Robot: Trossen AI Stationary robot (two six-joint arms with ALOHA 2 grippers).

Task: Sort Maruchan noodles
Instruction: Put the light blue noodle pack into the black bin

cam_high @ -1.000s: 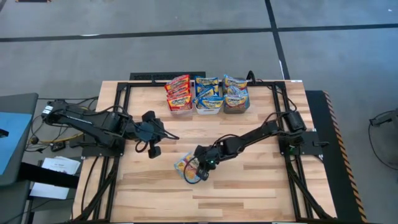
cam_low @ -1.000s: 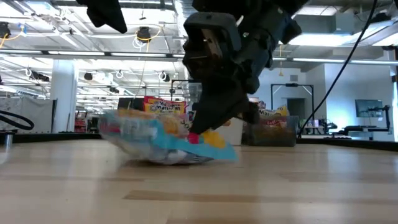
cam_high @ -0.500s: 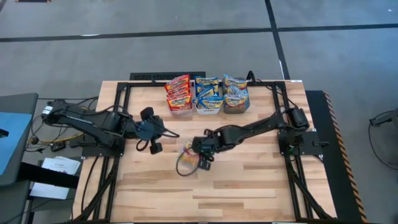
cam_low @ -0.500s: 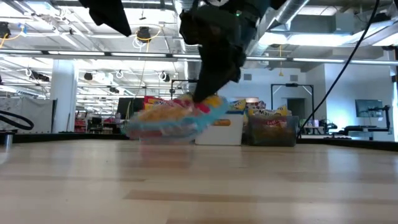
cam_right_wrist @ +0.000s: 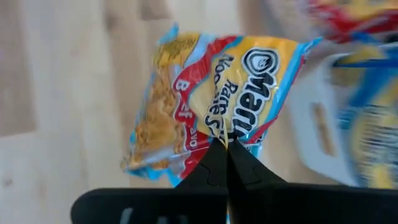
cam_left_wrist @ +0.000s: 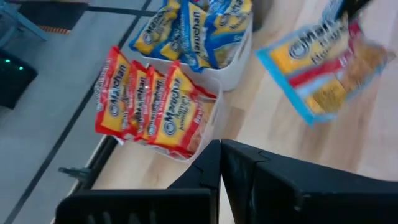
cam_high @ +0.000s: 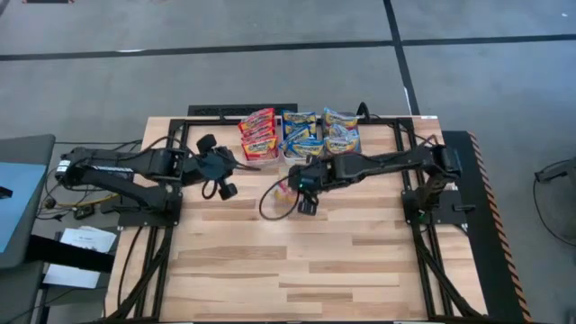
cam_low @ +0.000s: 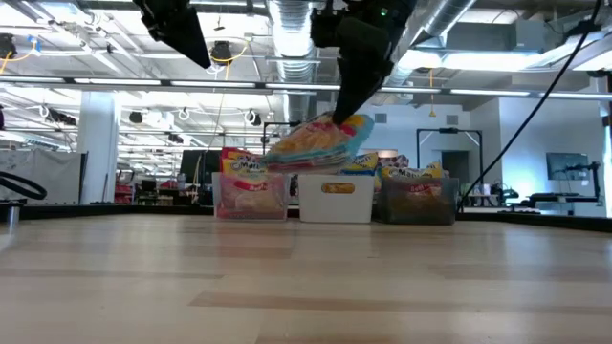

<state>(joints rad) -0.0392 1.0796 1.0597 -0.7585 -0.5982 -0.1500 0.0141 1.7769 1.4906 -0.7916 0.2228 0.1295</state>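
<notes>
Right wrist view: right tool (cam_right_wrist: 225,144) pinching blue-edged crinkly noodle packet (cam_right_wrist: 211,106) by edge; could slip before white bin (cam_high: 301,153). Left tool (cam_high: 225,180) closed, empty.

Three bins (cam_high: 302,153) in row at bench (cam_high: 360,270) far edge, packets (cam_high: 258,133) standing inside. Right end effector (cam_high: 301,191) just before middle bin, held packet (cam_low: 316,143) hanging above bench. Left end effector (cam_high: 219,175) left of bins.

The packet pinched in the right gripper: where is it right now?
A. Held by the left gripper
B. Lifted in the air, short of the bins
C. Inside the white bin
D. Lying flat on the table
B: in the low view the packet hangs from the right gripper, clear of the table.
</notes>
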